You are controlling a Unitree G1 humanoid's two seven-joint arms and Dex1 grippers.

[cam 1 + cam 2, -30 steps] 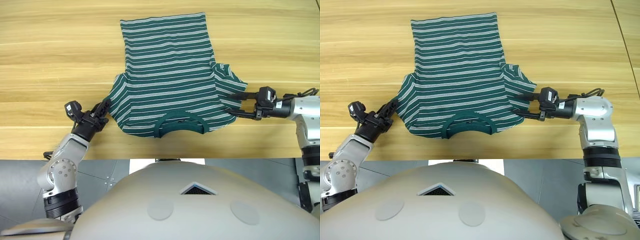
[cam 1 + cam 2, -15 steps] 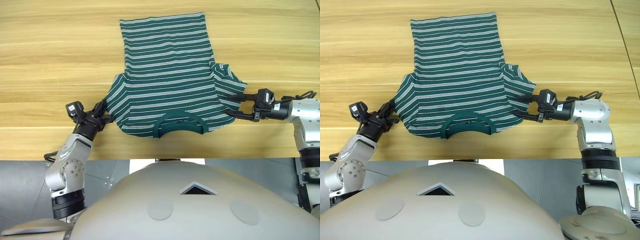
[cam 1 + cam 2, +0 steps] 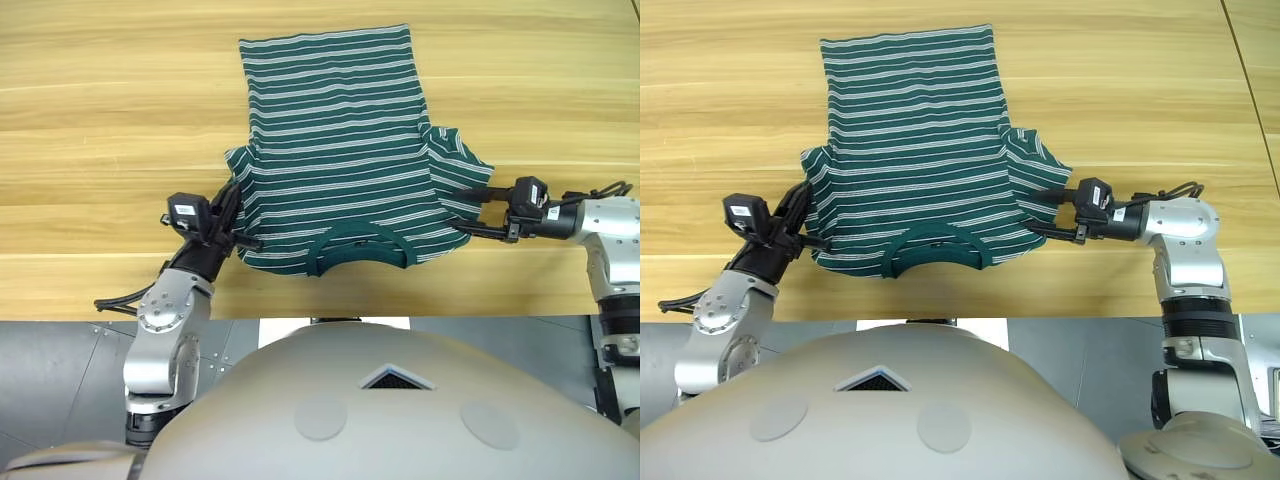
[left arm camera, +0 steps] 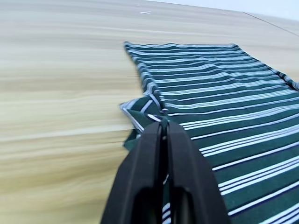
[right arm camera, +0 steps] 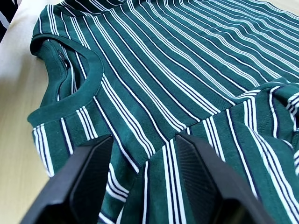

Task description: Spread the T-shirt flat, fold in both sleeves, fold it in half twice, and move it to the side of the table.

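Left pincer [image 4: 163, 126] clenched on the T-shirt [image 4: 224, 93] sleeve; right pincer [image 5: 145, 140] partly open astride its shoulder

Dark green T-shirt [image 3: 340, 150] with thin white stripes, lying mostly flat on wooden table [image 3: 100, 120]. Collar [image 3: 362, 245] toward near edge, hem at far side. Left sleeve [image 3: 238, 165] bunched inward against body; right sleeve [image 3: 455, 160] crumpled, partly folded.

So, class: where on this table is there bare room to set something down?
Bare table lies left and right of the T-shirt. Crowded: the near edge, where the left gripper and right gripper meet its sleeves.
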